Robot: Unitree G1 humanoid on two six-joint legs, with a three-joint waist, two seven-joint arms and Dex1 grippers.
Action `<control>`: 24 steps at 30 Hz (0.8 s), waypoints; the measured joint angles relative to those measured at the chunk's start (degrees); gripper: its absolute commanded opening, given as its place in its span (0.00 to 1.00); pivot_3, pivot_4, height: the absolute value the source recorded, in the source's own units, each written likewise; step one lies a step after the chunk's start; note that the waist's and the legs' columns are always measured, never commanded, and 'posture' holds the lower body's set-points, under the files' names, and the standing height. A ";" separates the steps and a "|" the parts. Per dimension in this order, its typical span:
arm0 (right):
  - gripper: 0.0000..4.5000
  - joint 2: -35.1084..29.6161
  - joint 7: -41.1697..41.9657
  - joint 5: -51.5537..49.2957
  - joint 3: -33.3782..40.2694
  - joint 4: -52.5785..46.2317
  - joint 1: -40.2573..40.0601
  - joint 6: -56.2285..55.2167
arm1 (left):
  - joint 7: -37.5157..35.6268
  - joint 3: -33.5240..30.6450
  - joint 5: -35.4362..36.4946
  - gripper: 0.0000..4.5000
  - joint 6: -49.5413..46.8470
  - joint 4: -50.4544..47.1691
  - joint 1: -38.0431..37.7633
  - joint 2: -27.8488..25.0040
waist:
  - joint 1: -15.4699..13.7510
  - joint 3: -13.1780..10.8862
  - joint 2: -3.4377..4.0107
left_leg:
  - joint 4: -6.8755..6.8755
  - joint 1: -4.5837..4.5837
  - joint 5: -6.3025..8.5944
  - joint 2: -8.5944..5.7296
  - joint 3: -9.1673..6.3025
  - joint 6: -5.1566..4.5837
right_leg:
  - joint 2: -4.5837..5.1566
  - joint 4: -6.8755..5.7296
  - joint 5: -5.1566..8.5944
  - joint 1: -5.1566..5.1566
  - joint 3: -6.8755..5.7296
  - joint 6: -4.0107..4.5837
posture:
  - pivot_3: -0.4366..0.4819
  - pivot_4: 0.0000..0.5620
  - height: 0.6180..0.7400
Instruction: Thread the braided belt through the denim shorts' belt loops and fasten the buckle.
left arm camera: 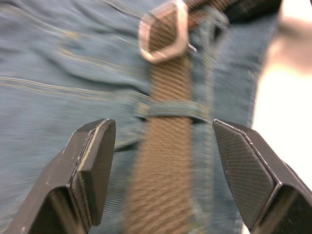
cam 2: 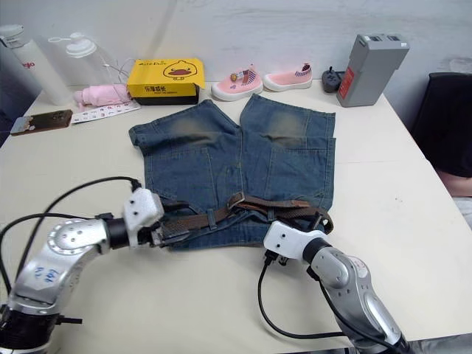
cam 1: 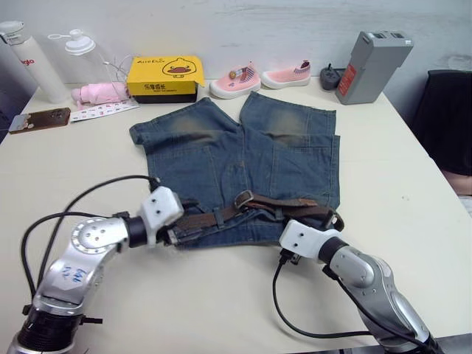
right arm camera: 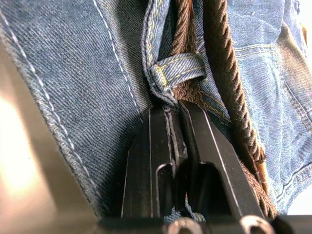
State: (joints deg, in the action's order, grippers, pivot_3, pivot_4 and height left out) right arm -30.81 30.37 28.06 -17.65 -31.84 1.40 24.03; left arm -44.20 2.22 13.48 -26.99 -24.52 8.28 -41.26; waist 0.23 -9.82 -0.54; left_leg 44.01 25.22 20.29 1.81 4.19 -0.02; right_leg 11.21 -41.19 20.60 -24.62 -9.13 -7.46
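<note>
White tabletop [cam 1: 413, 184], clutter along the far edge; the shorts [cam 1: 243, 158] lie mid-frame, belt [cam 1: 221, 215] along the lower waistband, buckle [cam 1: 243, 198] near centre. To finish well, I'd hold the waistband taut. Right gripper [right arm camera: 176, 109] is pinched together on waistband fabric beside a loop [right arm camera: 178, 70]; left gripper [left arm camera: 163, 146] gapes wide, straddling the belt.

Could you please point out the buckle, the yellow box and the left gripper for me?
buckle [left arm camera: 163, 34]: left wrist view, on the silver frame's strap-filled middle.
yellow box [cam 1: 165, 77]: left eye view, on its top face.
left gripper [left arm camera: 163, 170]: left wrist view, midway between its open fingertips, over the belt.
</note>
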 measured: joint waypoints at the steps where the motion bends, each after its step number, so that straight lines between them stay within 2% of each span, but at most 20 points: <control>1: 0.00 0.00 0.08 0.03 0.03 -0.01 0.00 0.00 | 0.23 1.53 -2.12 0.78 0.98 1.29 0.28 -0.73 | -0.04 0.00 0.00 | 0.00 0.00 0.00 0.00 0.00 0.00 | 0.00 -0.02 0.01 0.00 -0.01 0.02 | 0.48 0.27 0.32; 5: 0.00 0.15 0.34 0.17 0.05 -0.02 -0.01 0.11 | 1.53 4.17 -7.53 0.78 5.13 5.49 2.67 -1.37 | -0.13 0.02 -0.03 | 0.01 0.00 0.00 0.00 0.00 0.00 | 0.01 -0.03 0.02 0.00 0.00 0.02 | 0.48 0.27 0.32; 6: 0.00 0.24 0.35 0.27 0.04 -0.03 -0.03 0.11 | 1.58 4.36 -8.16 0.73 5.79 5.75 2.75 -1.46 | -0.09 0.02 -0.03 | 0.01 -0.01 0.01 0.00 0.01 -0.01 | 0.02 -0.04 0.02 0.00 0.01 0.02 | 0.48 0.27 0.32; 8: 0.00 0.28 0.39 0.29 0.08 -0.03 -0.02 0.11 | 1.59 5.10 -9.37 0.60 7.47 5.51 2.56 -2.37 | -0.10 0.02 -0.03 | 0.01 -0.02 0.01 0.01 -0.01 0.00 | 0.01 -0.06 0.03 0.00 0.00 0.04 | 0.48 0.27 0.32; 14: 0.00 0.91 0.40 0.33 0.08 -0.06 0.09 0.36 | 1.73 5.20 -10.86 0.03 9.03 4.75 0.68 -4.45 | 0.01 0.02 -0.02 | 0.01 -0.05 0.01 0.04 0.01 0.03 | 0.01 -0.15 0.06 -0.03 0.01 0.09 | 0.48 0.27 0.32; 15: 0.00 0.96 0.44 0.33 0.02 -0.07 0.14 0.35 | 1.99 5.00 -10.91 0.01 9.01 4.74 0.49 -4.51 | 0.04 0.03 -0.02 | 0.01 -0.06 0.02 0.05 0.01 0.04 | 0.01 -0.16 0.07 -0.04 0.01 0.10 | 0.48 0.27 0.32; 20: 0.00 1.09 0.89 0.24 -0.20 -0.07 0.31 0.13 | 4.38 2.36 -11.04 0.01 8.65 4.91 -2.09 -4.93 | 0.33 0.03 -0.02 | 0.00 -0.05 0.03 0.09 0.07 0.07 | 0.01 -0.28 0.12 -0.14 0.03 0.17 | 0.48 0.27 0.32; 24: 0.00 1.45 1.62 -0.17 -1.68 -0.53 0.69 -0.10 | 5.52 -2.30 -10.82 0.01 10.38 4.82 -7.11 -6.34 | 1.23 0.03 -0.02 | -0.01 -0.06 0.05 0.13 0.08 0.11 | 0.01 -0.32 0.16 -0.18 0.02 0.23 | 0.48 0.27 0.32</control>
State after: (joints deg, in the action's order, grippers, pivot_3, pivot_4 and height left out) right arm -29.36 31.99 27.89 -19.33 -32.38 2.08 23.94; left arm -38.68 -0.08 2.65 -16.61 -19.69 1.17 -47.60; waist 1.46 -9.80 -0.56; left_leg 44.00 25.17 20.34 1.94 4.27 0.09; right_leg 11.22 -41.51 20.76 -24.80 -9.11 -7.23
